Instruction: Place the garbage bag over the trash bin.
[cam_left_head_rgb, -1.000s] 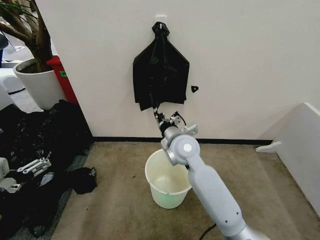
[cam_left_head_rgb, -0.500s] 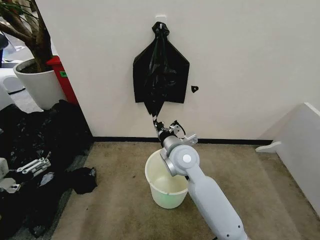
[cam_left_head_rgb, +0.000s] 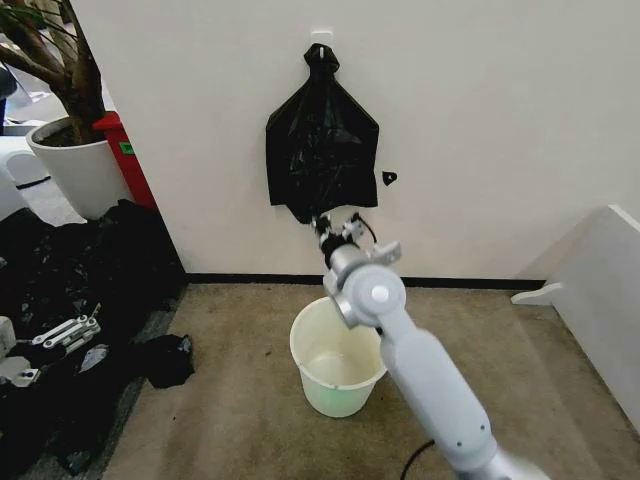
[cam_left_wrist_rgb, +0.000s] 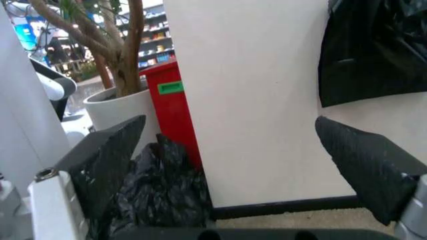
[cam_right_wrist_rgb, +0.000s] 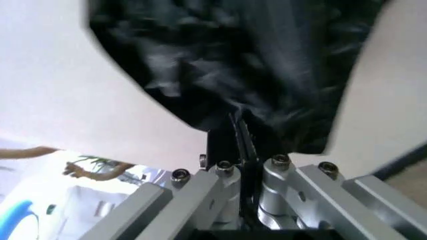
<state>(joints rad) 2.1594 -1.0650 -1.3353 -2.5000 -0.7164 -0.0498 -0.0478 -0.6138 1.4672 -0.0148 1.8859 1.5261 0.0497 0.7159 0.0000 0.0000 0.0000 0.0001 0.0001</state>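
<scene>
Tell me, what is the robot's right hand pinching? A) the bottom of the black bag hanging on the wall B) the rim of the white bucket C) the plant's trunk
A: the right hand is shut on the bottom edge of the garbage bag hanging on the wall.

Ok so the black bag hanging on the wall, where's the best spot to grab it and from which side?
Probably the bottom hem of the garbage bag, coming from below and in front. It hangs flat against the wall from a hook at its knotted top, so only the loose lower edge gives fingers something to pinch. The right gripper is already shut on that edge, above the trash bin.
</scene>
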